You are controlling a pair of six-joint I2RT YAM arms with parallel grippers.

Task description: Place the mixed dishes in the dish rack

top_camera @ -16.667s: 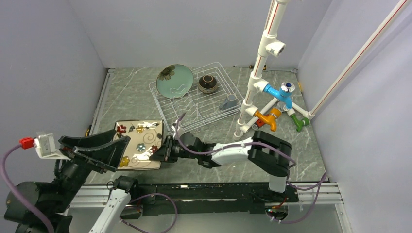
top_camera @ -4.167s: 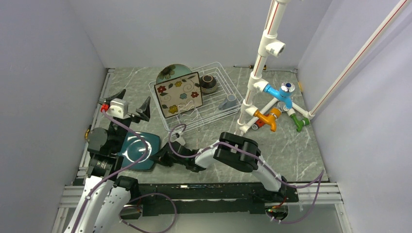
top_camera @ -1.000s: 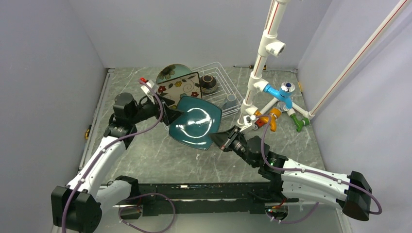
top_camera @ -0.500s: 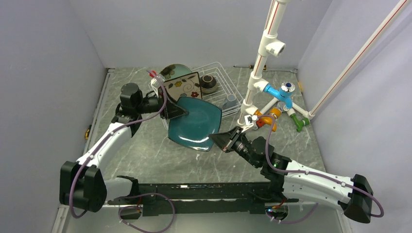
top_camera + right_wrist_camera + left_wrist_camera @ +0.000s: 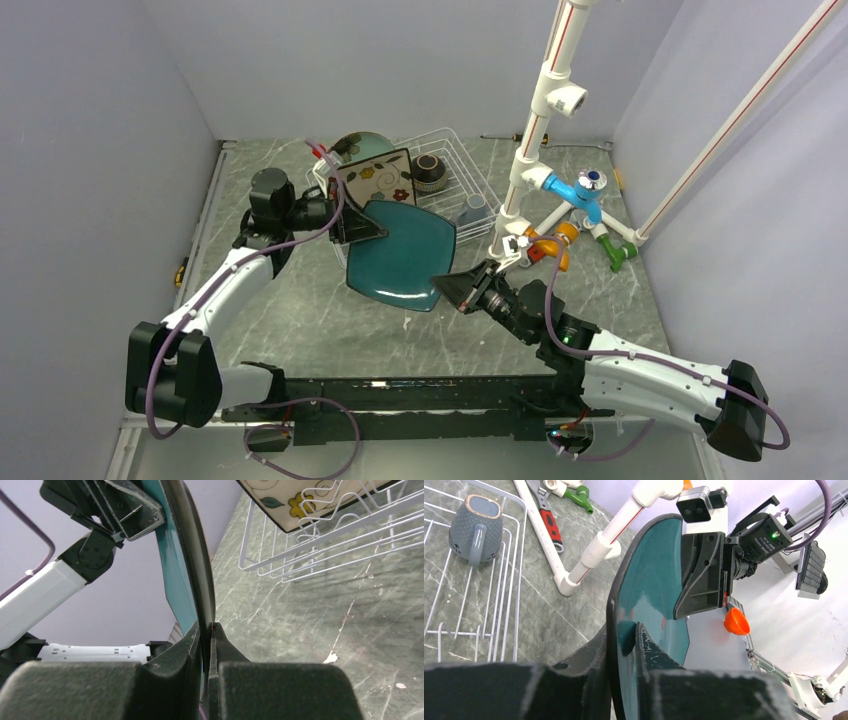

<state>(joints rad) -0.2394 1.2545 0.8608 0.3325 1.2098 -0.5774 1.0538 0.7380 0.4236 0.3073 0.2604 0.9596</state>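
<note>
our left claw [image 5: 365,231] and right claw [image 5: 444,284] pinch the rim of the dark teal square plate [image 5: 400,255]; pulling unevenly could twist it free.

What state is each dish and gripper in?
dark teal square plate: held tilted.
left gripper: shut on plate.
right gripper: shut on plate.
cream floral square plate: upright in dish rack.
pale green round plate: upright behind it.
brown bowl: in dish rack.
small grey mug: in dish rack.
</note>
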